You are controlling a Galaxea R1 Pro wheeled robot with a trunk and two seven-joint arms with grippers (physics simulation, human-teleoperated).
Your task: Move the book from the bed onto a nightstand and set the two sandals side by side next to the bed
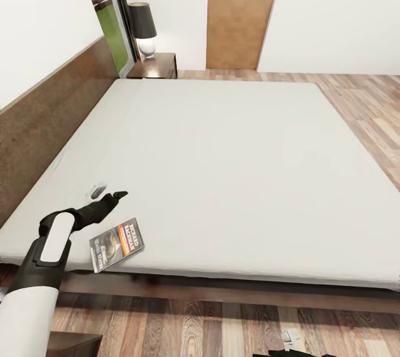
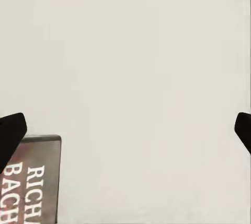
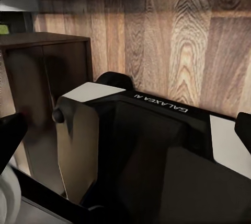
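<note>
**Left gripper over the mattress, book just beside it**

Nearest the head camera, the left arm [image 1: 39,268] reaches from the lower left corner out over the bed [image 1: 222,168], its white and black links ending in the left gripper [image 1: 114,197] above the pale mattress near the front corner on the headboard side. In the left wrist view the two dark fingertips [image 2: 11,130] sit at opposite edges of the picture with mostly bare mattress between them, so the jaws stand wide apart and hold nothing.

Just short of the jaws, toward the near side edge of the bed, the book [image 1: 116,244] lies flat on the mattress, cover up, with an orange band and white lettering. In the left wrist view one corner of the book [image 2: 34,182] shows just beside one fingertip, reaching into the gap between the jaws; whether they touch cannot be told.

Well beyond the jaws, past the far corner of the bed, the nightstand [image 1: 155,66] stands against the wall with a lamp [image 1: 143,29] on top.

In the right wrist view the right gripper [image 3: 125,130] looks at the robot's own dark body and the wood-plank floor [image 3: 178,36]; its fingertips sit at opposite edges of the frame, spread wide and holding nothing.
</note>
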